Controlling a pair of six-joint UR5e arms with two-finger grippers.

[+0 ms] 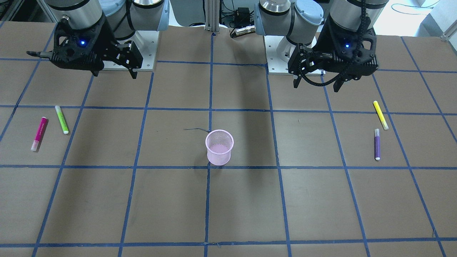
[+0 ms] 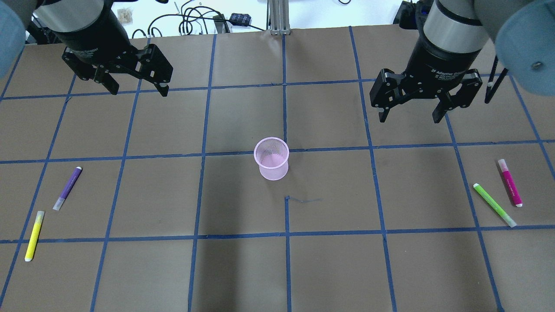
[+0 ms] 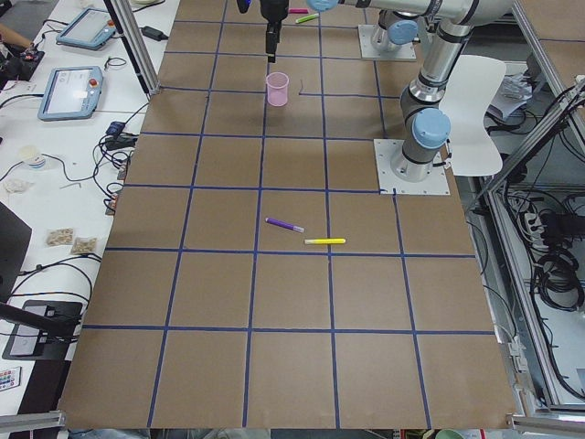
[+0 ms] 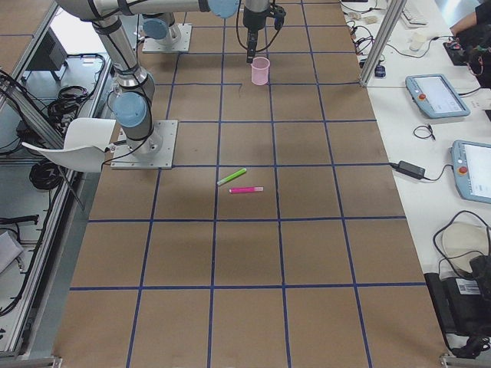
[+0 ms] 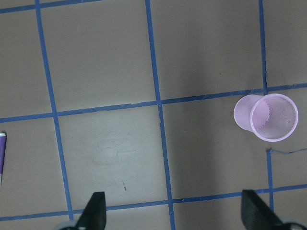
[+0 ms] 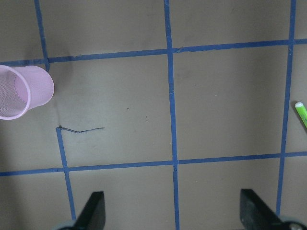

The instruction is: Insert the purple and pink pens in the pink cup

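Observation:
The pink mesh cup (image 2: pixel 272 159) stands upright and empty at the table's middle; it also shows in the front view (image 1: pixel 219 147) and in both wrist views (image 5: pixel 266 117) (image 6: pixel 24 92). The purple pen (image 2: pixel 67 188) lies flat on the robot's left side (image 1: pixel 377 144). The pink pen (image 2: pixel 510 182) lies flat on the robot's right side (image 1: pixel 39 134). My left gripper (image 2: pixel 138 89) is open and empty, hovering above the table near the base, well away from the purple pen. My right gripper (image 2: pixel 408 115) is open and empty, also hovering, away from the pink pen.
A yellow pen (image 2: pixel 34 236) lies near the purple pen. A green pen (image 2: pixel 494 204) lies beside the pink pen. The brown table (image 2: pixel 243 268) is marked with a blue tape grid. Cables and tablets lie beyond the table's far edge.

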